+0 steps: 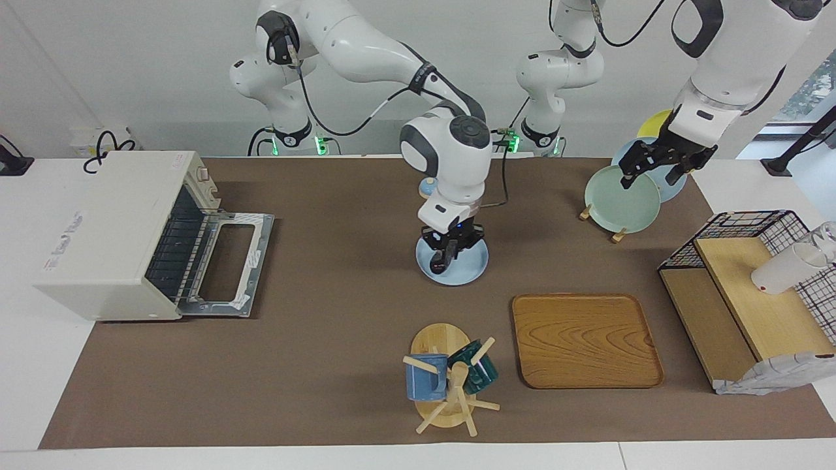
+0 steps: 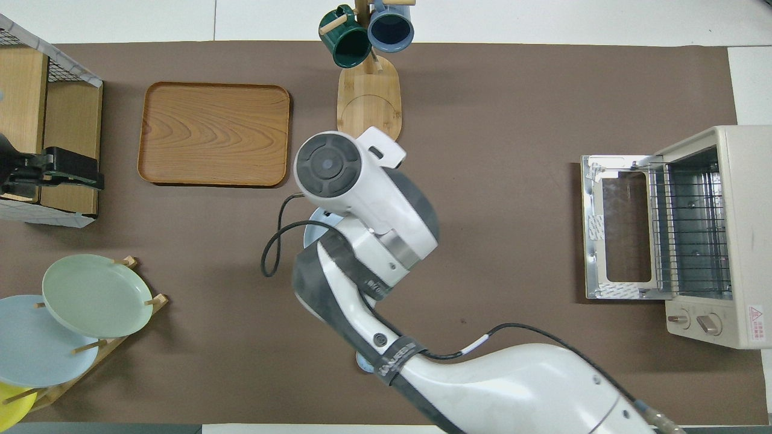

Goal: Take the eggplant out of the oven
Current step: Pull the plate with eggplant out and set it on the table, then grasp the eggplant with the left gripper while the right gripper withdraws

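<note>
Brown mat (image 1: 326, 365); right hand (image 1: 449, 253) tight on eggplant (image 1: 438, 263) over blue plate (image 1: 471, 265); left hand (image 1: 656, 171) released over rack (image 1: 617, 236)

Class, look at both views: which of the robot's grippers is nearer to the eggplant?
Right. The right gripper is directly over the eggplant on the blue plate. The left gripper waits over the plate rack, well away.

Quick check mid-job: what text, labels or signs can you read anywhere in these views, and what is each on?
"WANJEED": partly legible on the black strap around the right arm.
Red triangle warning sticker with fine print on the boxy off-white toaster oven: print too small to read.
Grey lettering on the oven's top: too blurred to read.
</note>
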Controlling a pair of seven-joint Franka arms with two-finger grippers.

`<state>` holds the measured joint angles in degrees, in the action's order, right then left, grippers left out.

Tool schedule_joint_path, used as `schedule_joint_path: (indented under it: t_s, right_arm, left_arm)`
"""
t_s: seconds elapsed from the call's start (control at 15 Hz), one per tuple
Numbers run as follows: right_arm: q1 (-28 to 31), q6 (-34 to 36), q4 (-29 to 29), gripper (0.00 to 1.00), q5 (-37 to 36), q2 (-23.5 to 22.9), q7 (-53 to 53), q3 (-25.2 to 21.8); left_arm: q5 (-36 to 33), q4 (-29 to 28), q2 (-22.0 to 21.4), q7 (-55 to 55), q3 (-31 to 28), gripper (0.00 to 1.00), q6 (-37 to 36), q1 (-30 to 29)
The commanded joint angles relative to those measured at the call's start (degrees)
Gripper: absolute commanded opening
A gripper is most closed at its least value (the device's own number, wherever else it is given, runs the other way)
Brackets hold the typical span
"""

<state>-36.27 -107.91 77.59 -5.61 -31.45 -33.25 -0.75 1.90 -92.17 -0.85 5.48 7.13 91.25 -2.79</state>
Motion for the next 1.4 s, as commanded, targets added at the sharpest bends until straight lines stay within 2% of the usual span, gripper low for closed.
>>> schedule_joint_path:
  t_s: [0.0, 0.13, 0.33, 0.6, 0.8, 0.93, 1.13, 1.33]
  right_arm:
    - [5.2, -1.3, 13.2, 0.0, -3.0, 7.3, 5.2, 0.7]
    - [11.3, -2.6, 19.8, 0.0, -4.1, 10.4, 5.8, 0.7]
    - [15.9, -5.0, 28.6, 0.0, -7.8, 13.5, 6.1, 0.7]
    - [19.8, -9.8, 35.1, 0.0, -10.9, 15.1, 8.3, 0.8]
    - [23.2, -14.6, 39.9, 0.0, -11.3, 16.1, 12.6, 0.8]
    - [25.7, -16.4, 41.7, 0.0, -11.3, 16.4, 15.9, 0.8]
    - [28.1, -16.3, 41.7, 0.0, -11.8, 16.4, 21.1, 0.7]
    - [28.3, -15.4, 41.7, 0.0, -13.6, 16.7, 21.6, 0.8]
  left_arm:
    - [2.2, -0.2, 0.5, -0.4, 0.6, 1.0, 1.8, 0.3]
    - [4.2, -1.8, 1.9, -0.4, 0.9, 1.0, 4.8, 2.8]
    - [7.5, -4.7, 3.9, -0.5, 0.9, 1.0, 9.9, 8.4]
    - [7.5, -6.0, 10.0, -0.9, 0.8, 1.0, 16.0, 18.2]
    - [7.5, -13.3, 11.0, -2.1, 0.8, 1.0, 24.9, 24.4]
    - [7.5, -17.6, 11.7, -2.3, 0.8, 1.0, 30.6, 27.0]
    - [7.5, -18.0, 15.6, -3.8, 0.8, 1.0, 33.8, 28.6]
    - [7.5, -18.0, 18.7, -3.9, 0.8, 1.0, 36.6, 30.7]
